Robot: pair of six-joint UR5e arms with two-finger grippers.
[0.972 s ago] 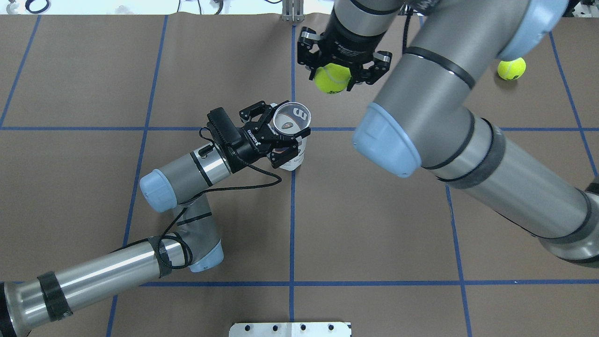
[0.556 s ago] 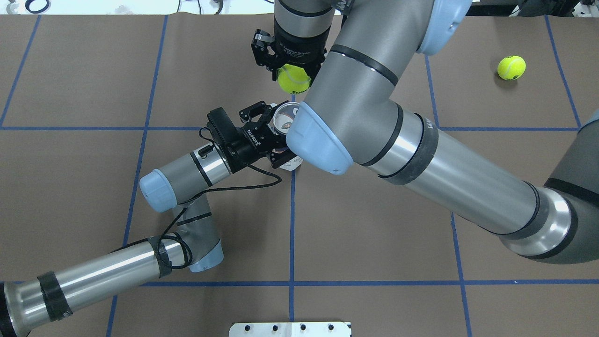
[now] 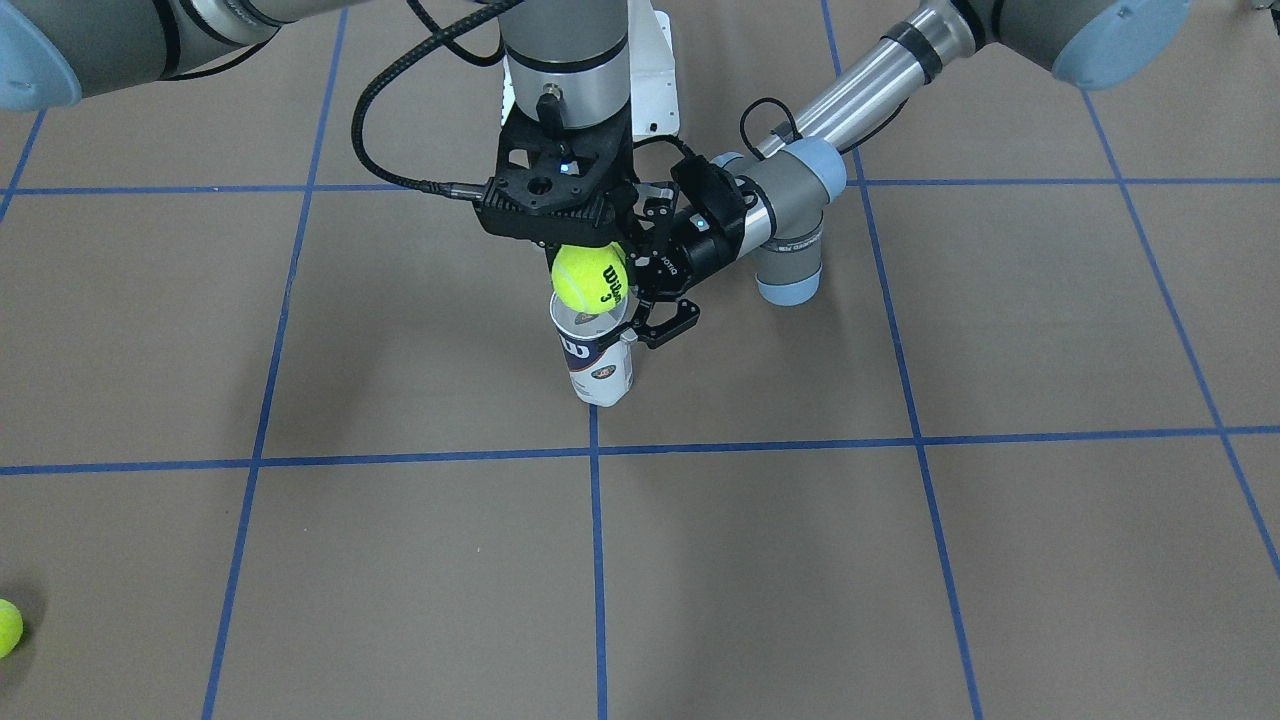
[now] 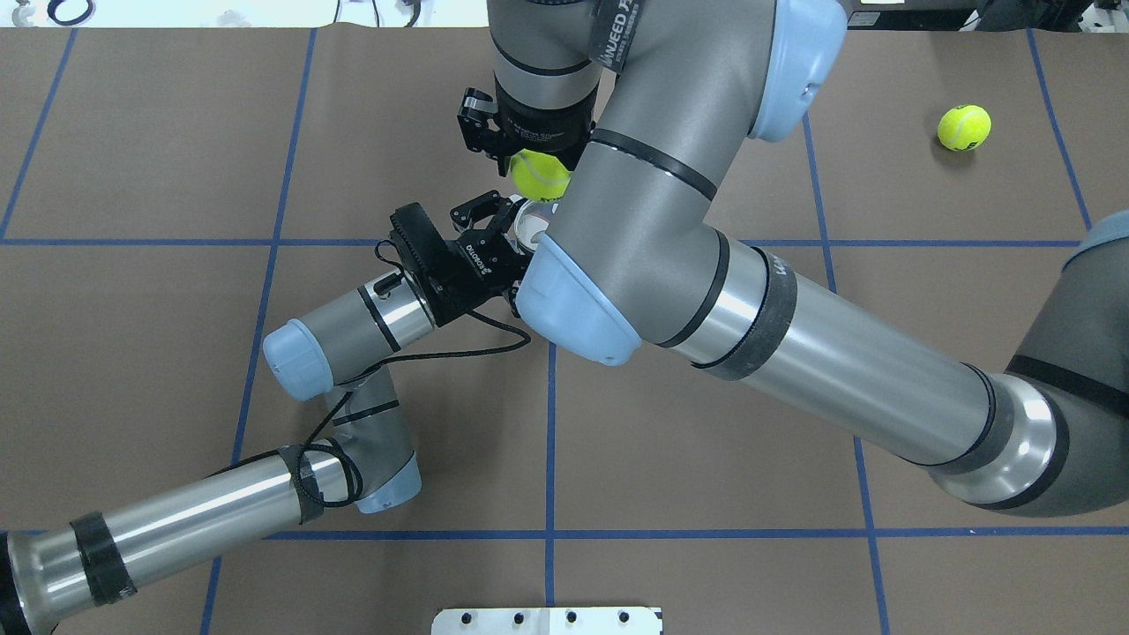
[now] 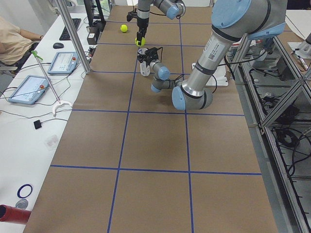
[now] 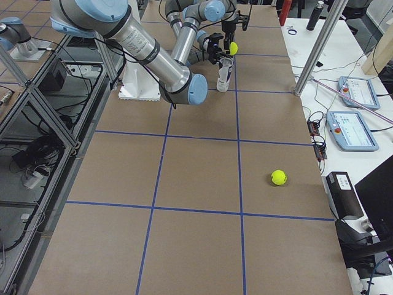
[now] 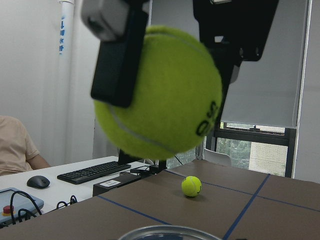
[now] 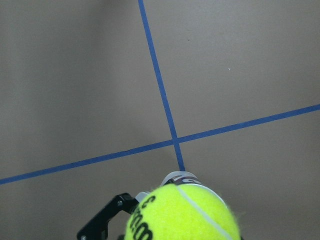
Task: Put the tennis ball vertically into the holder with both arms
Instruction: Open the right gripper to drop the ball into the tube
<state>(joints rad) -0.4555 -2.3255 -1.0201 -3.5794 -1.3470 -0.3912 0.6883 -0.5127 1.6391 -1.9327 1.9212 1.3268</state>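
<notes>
The yellow-green tennis ball [image 3: 590,277] with black Wilson 3 print is held in my right gripper [image 3: 588,262], which is shut on it and points down. The ball hangs just above the open mouth of the clear holder [image 3: 598,362], which stands upright on the table. My left gripper [image 3: 642,292] is shut on the holder's upper part from the side. In the overhead view the ball [image 4: 540,174] shows under the right gripper [image 4: 529,163], and the right arm hides most of the holder [image 4: 529,226]. The left wrist view shows the ball [image 7: 160,92] above the holder's rim [image 7: 167,232].
A second tennis ball [image 4: 963,127] lies on the brown table far off on my right side; it also shows in the front-facing view [image 3: 5,627]. Blue tape lines [image 4: 551,441] grid the table. A white base plate [image 4: 547,620] sits at the near edge.
My right arm has swung left with the ball, from right of the holder to above its mouth. The left arm and the holder have not moved.
</notes>
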